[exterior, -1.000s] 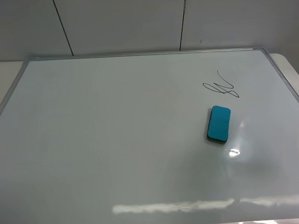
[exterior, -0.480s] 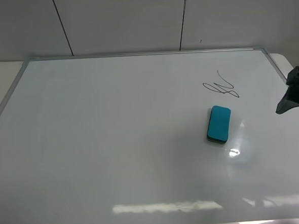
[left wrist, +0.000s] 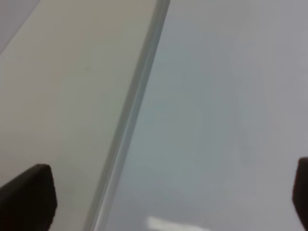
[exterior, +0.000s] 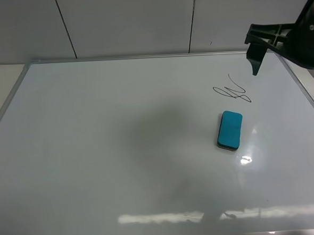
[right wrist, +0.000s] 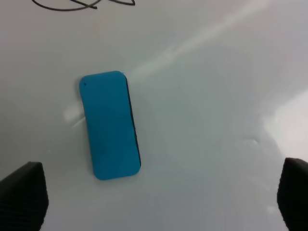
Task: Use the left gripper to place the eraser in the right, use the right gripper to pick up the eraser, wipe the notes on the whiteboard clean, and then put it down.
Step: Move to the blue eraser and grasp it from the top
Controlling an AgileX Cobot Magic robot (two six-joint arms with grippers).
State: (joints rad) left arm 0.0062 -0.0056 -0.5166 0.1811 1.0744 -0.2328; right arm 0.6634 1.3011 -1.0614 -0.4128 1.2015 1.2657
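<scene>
On the whiteboard (exterior: 95, 153), at 4 o'clock from its centre: blue eraser (exterior: 230, 130), lying flat, ungrasped.
Notes (exterior: 231, 90): one black scribble near the eraser's 12 o'clock, unwiped.
Right end effector (right wrist: 156, 197): released, fingers wide, empty, raised at the board's 2 o'clock.
Left end effector (left wrist: 163, 197): released, empty, over the board's frame (left wrist: 130, 120).
Progress, judged: approach on the right apparently under way; pick-up, wiping and set-down remain.

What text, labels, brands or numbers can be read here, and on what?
No readable text anywhere.
Black scribble on the whiteboard: a looped squiggle, not legible as letters or numbers.
Blue eraser: no label or brand visible on its top.
</scene>
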